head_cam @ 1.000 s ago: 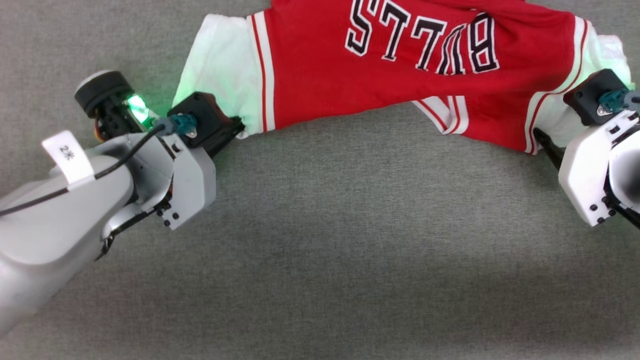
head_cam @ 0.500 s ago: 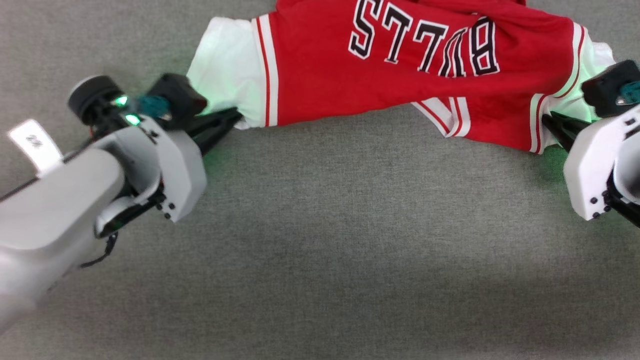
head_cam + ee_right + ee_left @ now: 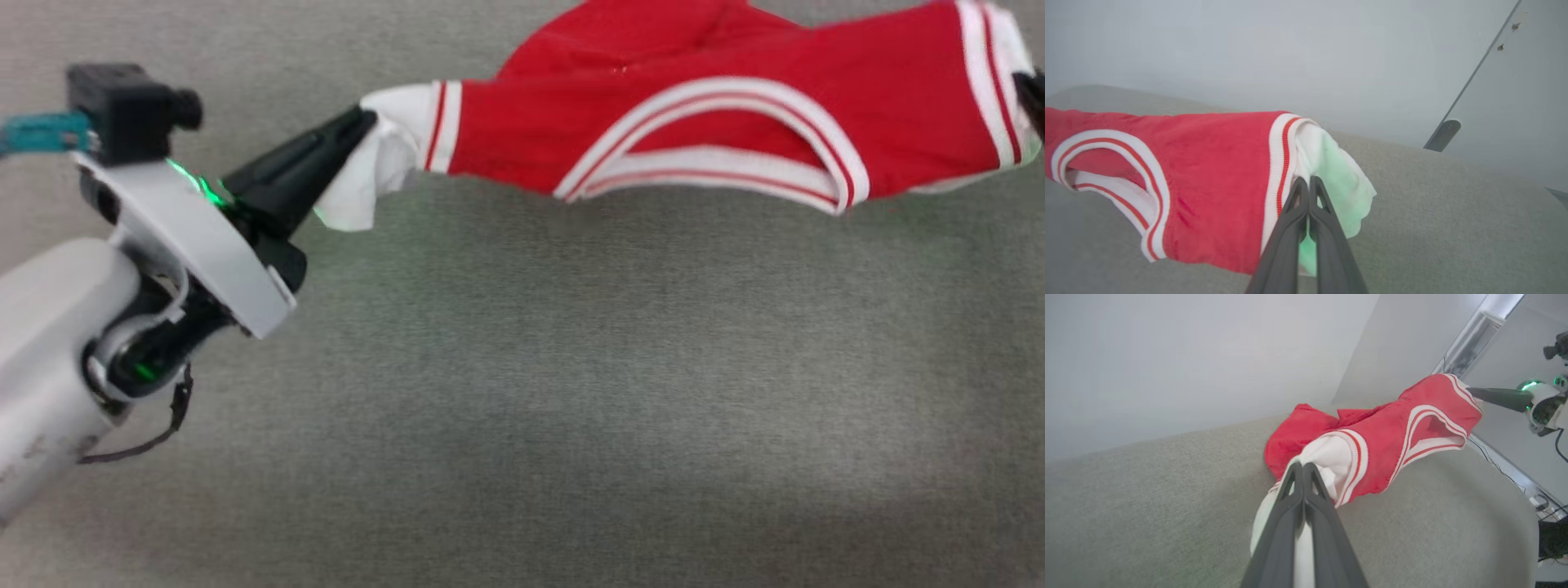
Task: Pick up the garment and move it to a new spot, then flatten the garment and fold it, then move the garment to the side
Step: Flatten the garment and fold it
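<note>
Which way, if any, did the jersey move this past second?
Yes: the jersey rose, near edge off the grey surface, held between left hand and right hand.

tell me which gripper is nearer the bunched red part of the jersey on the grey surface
Left. The left gripper, shut on a white sleeve, sits in front of that bunch of the jersey; the right gripper holds the opposite end, past the neck opening.

- Looks like a robotics lab or test room.
- Plain grey fabric-covered surface (image 3: 522,392).
- Bare pale walls (image 3: 1167,355) all round.
- Loose cables (image 3: 1540,503) lying at the wall's foot.
</note>
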Tool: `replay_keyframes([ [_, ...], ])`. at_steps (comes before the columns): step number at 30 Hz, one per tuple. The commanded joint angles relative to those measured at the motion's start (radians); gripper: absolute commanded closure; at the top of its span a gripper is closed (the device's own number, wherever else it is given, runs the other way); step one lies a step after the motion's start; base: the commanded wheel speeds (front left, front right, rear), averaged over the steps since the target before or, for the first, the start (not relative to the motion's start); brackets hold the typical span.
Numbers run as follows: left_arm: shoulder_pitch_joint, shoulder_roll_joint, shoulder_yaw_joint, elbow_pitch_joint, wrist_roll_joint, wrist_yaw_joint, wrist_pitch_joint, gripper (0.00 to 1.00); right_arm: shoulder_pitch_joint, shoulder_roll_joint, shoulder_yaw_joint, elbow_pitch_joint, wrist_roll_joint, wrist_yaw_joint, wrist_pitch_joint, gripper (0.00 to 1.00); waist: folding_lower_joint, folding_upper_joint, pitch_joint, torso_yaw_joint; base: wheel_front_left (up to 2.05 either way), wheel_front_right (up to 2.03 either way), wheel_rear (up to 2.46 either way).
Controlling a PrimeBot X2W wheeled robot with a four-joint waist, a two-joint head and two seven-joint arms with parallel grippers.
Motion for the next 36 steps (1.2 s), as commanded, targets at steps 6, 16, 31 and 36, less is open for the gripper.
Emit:
replay_keyframes([
  [6, -0.031, -0.037, 0.077, 0.044, -0.172, 0.002, -0.017, 1.0, -0.096, 0.134, -0.093, 0.083, -0.04, -0.001, -0.003, 1.0, 0.0, -0.0001, 0.005, 0.041, 0.0, 0.0, 0.0],
  [16, -0.361, -0.236, 0.269, 0.443, -0.304, 0.002, 0.027, 1.0, -0.631, 0.375, -0.278, 0.451, -0.208, -0.001, -0.134, 1.0, 0.0, -0.0001, 0.11, 0.027, 0.0, 0.0, 0.0],
  [31, -0.547, -0.338, 0.417, 0.604, -0.203, 0.002, -0.061, 1.0, -0.958, 0.402, -0.346, 0.712, -0.359, -0.001, -0.347, 1.0, 0.0, -0.0001, 0.129, 0.021, 0.0, 0.0, 0.0],
  [36, -0.312, -0.297, 0.423, 0.461, -0.253, 0.002, -0.061, 1.0, -0.794, 0.357, -0.257, 0.637, -0.277, -0.001, -0.275, 1.0, 0.0, -0.0001, 0.128, 0.034, 0.0, 0.0, 0.0],
])
